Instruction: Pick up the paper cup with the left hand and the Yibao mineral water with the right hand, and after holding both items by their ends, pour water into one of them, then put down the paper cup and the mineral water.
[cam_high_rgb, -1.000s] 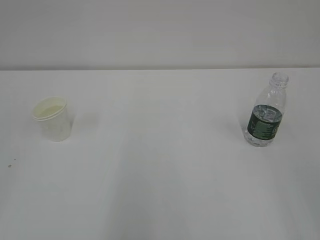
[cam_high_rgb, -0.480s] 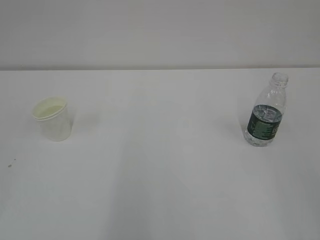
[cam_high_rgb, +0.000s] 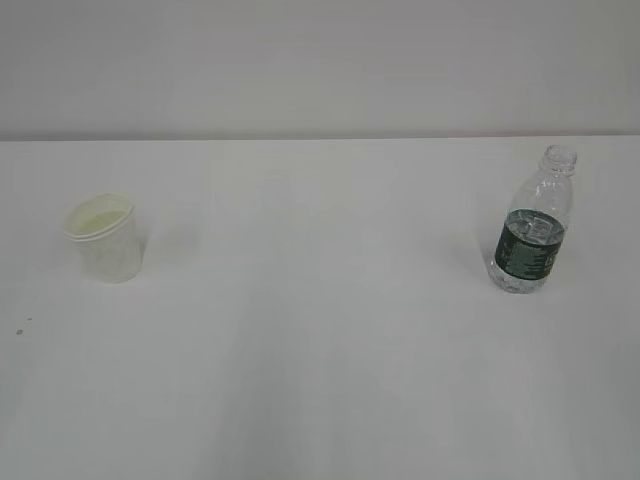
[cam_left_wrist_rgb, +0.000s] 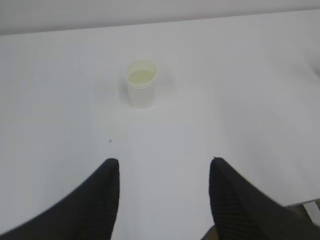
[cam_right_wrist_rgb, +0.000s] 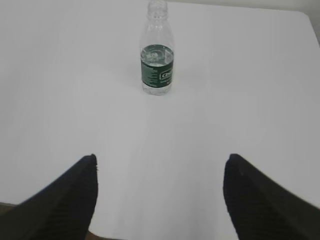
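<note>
The paper cup (cam_high_rgb: 103, 238) stands upright on the left of the white table; it also shows in the left wrist view (cam_left_wrist_rgb: 141, 90), ahead of my left gripper (cam_left_wrist_rgb: 164, 162). That gripper is open and empty, well short of the cup. The Yibao mineral water (cam_high_rgb: 532, 233) stands upright on the right, uncapped, with water up to its green label. In the right wrist view the bottle (cam_right_wrist_rgb: 157, 55) is ahead of my right gripper (cam_right_wrist_rgb: 161, 159), which is open, empty and far from it. Neither gripper shows in the exterior view.
The white table (cam_high_rgb: 320, 350) ends at a pale wall (cam_high_rgb: 320, 60) behind. A tiny dark speck (cam_high_rgb: 19, 331) lies near the left front. The table's near edge shows at the bottom right of the left wrist view (cam_left_wrist_rgb: 307, 205).
</note>
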